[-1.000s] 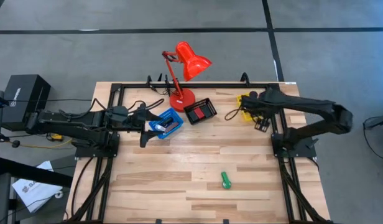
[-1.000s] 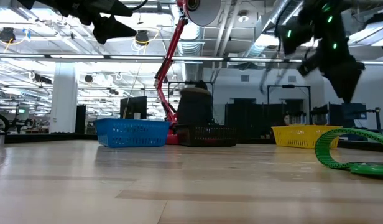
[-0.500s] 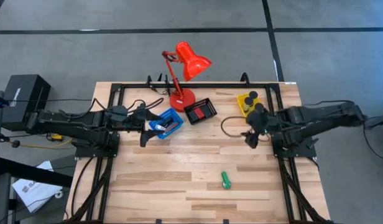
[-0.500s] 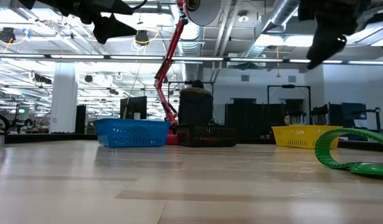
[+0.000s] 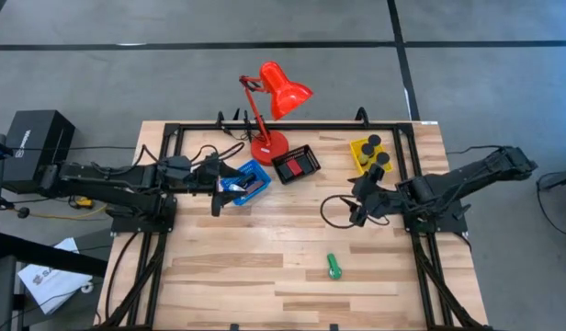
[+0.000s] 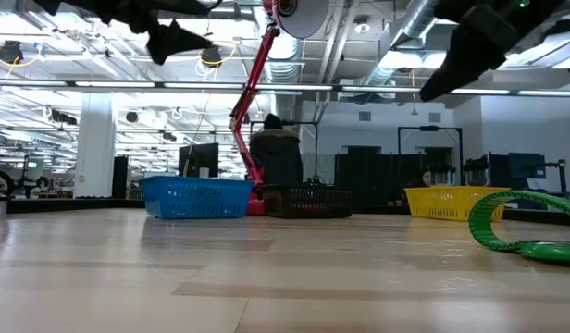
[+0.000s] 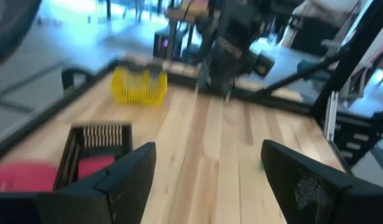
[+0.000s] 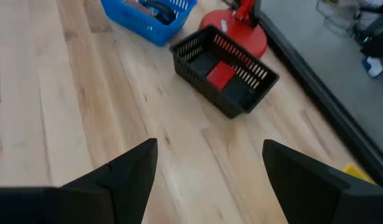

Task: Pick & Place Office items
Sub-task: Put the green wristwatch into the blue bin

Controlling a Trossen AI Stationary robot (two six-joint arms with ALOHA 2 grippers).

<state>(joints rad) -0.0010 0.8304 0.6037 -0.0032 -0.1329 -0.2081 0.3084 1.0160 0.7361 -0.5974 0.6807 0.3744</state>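
The high view shows a green item with an open, ridged loop on the bare wood near the table's near edge; in the low view it looms close at the right. Black round pieces sit in the yellow tray. A red block lies in the black tray. Dark items fill the blue tray. My left gripper hovers open beside the blue tray. My right gripper hovers open over bare wood, nearer than the yellow tray.
A red desk lamp stands on its round base behind the blue and black trays. A black frame rail runs along the table's far edge and down both sides. A dark cable loops below my right gripper.
My right gripper has swung away from the yellow tray toward the near edge and a little toward the table's left, open throughout. My left gripper has shifted slightly toward the right. No item has moved.
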